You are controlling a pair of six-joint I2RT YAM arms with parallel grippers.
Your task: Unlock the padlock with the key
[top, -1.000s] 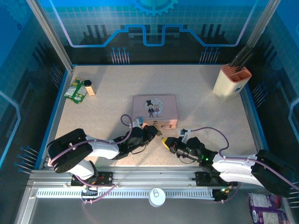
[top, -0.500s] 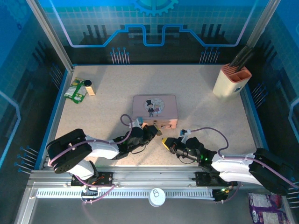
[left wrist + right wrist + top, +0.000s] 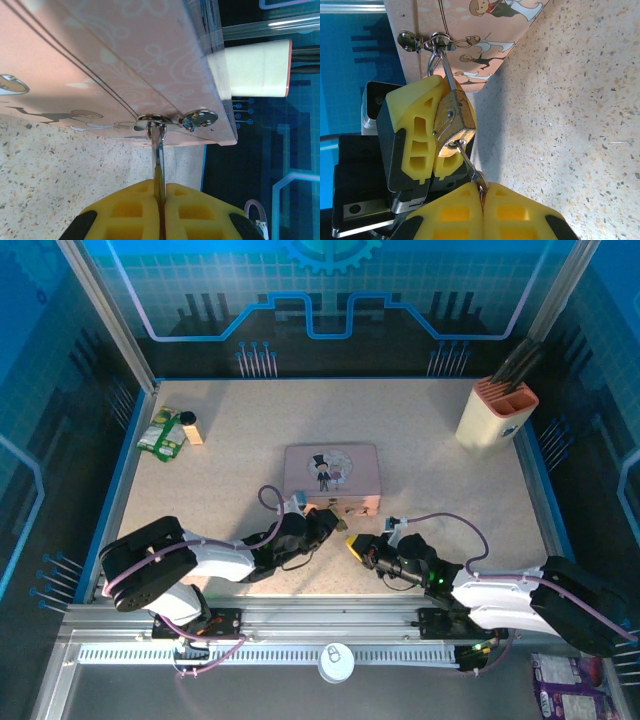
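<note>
- The left claw (image 3: 160, 194) is pinched shut on the padlock (image 3: 454, 116), at the front of the pink tin (image 3: 331, 472).
- The padlock's shackle (image 3: 441, 57) hooks through the tin's hasp (image 3: 422, 42), above the speckled surface (image 3: 570, 125).
- The right claw (image 3: 482, 194) is closed tight on the key (image 3: 466, 159), whose tip sits in the padlock's keyhole.

Bright, even light is falling from above, blue glow ringing the edges.
Just ahead of my right gripper (image 3: 481, 194) the padlock (image 3: 454, 117) and key (image 3: 467, 161) are glinting crisply, the pink tin (image 3: 470, 30) is casting a soft shadow on the table (image 3: 580, 125), and my pads (image 3: 515, 215) are blurring nearest the lens.
</note>
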